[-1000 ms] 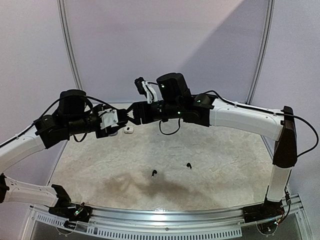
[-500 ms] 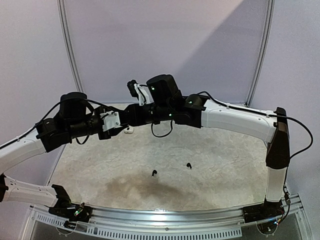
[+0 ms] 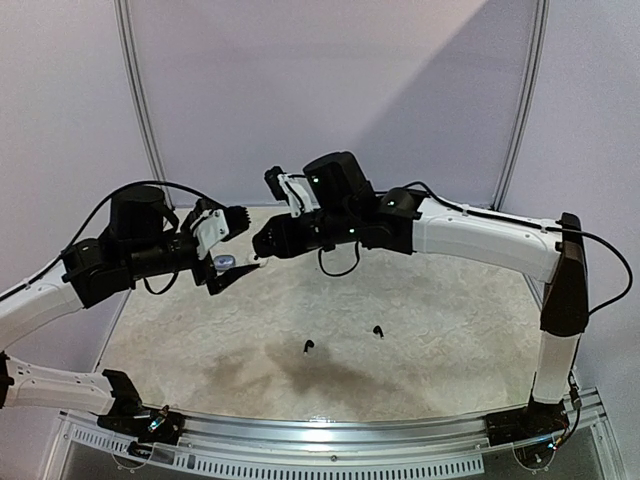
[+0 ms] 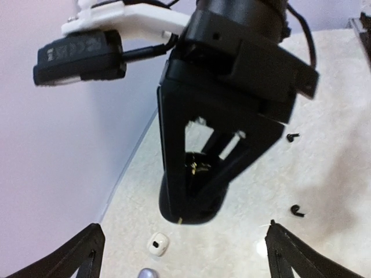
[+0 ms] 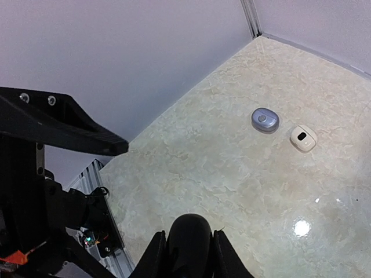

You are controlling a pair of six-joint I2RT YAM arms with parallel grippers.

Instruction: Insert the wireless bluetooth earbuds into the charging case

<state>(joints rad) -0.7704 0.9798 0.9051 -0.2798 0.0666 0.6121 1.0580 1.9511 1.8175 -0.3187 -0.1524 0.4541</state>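
**So, black case is up in the air, buds are down on the table**

Basically the right gripper [image 5: 189, 250] is squeezing a black case [image 4: 191, 205] between its fingers, closed snug on both sides of it, and is holding it up above the far left part of the table [image 3: 450, 330]. In the left wrist view a few gold specks are showing in the dark middle of the case, but I'm not managing to tell how the lid is sitting.

The left gripper [image 3: 243, 240] is hanging right in front of it with its jaws spread wide, carrying nothing. Its two fingers are pointing toward the case, close to it but not touching.

The black earbuds [image 3: 308, 347] are both lying loose on the table, well apart from the case, around the middle. One is sitting a bit left and closer to the arm bases, the other to its right and slightly farther back. Neither gripper is anywhere near them.

Down below the grippers, near the far left edge, a white case [image 5: 302, 138] and a grey case [image 5: 265, 120] are sitting just beside each other, not touching. They're looking like little closed pebbles, too small for me to say more.
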